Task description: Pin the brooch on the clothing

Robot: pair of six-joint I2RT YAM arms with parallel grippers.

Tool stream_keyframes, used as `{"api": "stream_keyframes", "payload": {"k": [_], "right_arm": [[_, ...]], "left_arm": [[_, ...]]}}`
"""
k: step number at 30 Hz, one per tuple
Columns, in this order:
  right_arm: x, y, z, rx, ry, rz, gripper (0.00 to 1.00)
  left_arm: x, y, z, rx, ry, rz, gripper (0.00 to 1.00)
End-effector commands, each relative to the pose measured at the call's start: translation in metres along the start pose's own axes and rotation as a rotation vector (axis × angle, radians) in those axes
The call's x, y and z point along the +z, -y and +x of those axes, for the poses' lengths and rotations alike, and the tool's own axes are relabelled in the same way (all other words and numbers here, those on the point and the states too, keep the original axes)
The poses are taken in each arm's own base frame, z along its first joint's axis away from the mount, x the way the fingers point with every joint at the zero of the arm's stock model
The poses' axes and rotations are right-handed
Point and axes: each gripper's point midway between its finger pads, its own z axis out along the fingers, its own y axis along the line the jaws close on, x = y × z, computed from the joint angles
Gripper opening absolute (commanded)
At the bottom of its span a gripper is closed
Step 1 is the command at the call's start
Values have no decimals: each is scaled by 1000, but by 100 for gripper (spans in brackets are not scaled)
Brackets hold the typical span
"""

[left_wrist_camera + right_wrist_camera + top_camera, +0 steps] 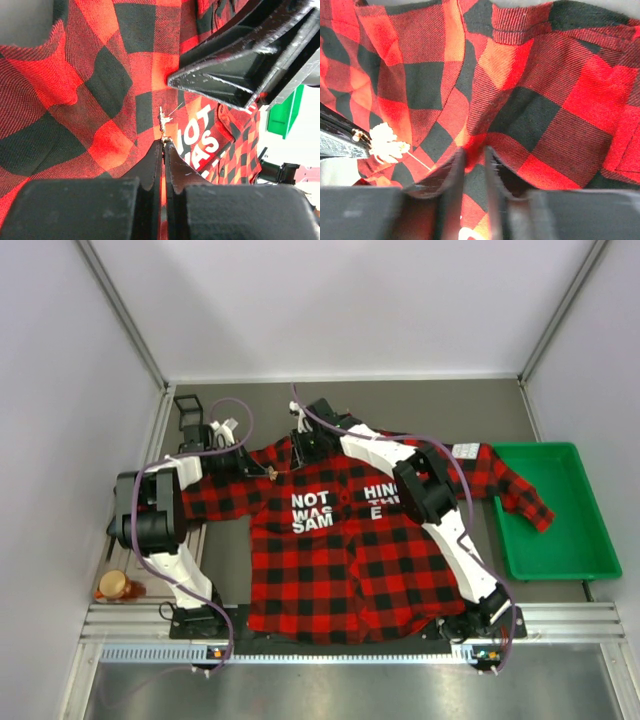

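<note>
Pale walls (350, 310) w/ metal corner struts (121, 310), dark grey tabletop (430, 410), alu rail (560, 620) at near edge, even light

from above brooch (271, 473) too small to make out, shirt (330, 570) partly hidden under right arm (430, 495)

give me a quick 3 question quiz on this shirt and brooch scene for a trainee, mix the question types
1. Multiple choice: what is the left gripper shut on?
A. the brooch
B. a sleeve cuff
C. nothing
2. True or false: the green tray lies to the robot's left of the shirt.
3. Short answer: which gripper is pinching a raised fold of shirt fabric beside the brooch?

Key
1. A. The pale brooch sits at its closed fingertips, pin pointing at the fabric.
2. False. The tray is on the robot's right, with one sleeve end lying over its edge.
3. The right gripper.
</note>
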Motion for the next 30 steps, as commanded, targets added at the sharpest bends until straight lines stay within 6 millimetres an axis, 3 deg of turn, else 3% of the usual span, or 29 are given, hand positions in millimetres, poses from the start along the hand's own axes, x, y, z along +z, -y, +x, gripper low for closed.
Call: {"api": "stream_keyframes", "payload": {"k": [1,4,14,22,30], "right_arm": [[2,-16,-23,-22,61,-55,11],[-3,-18,-27,-25,67,-78,0],[-26,-25,-50,-30,118,-198,0],[-32,-37,-49,-26,115,-257,0],[-37,-40,-52,-24,124,-278,0]], "left_arm": [[0,2,-15,41,12,13,0],[0,1,-20,74,10,8,0],[0,4,-32,212,-24,25,0],[1,18,-28,218,-41,107,0],[6,15,-27,216,-53,89,0]]}}
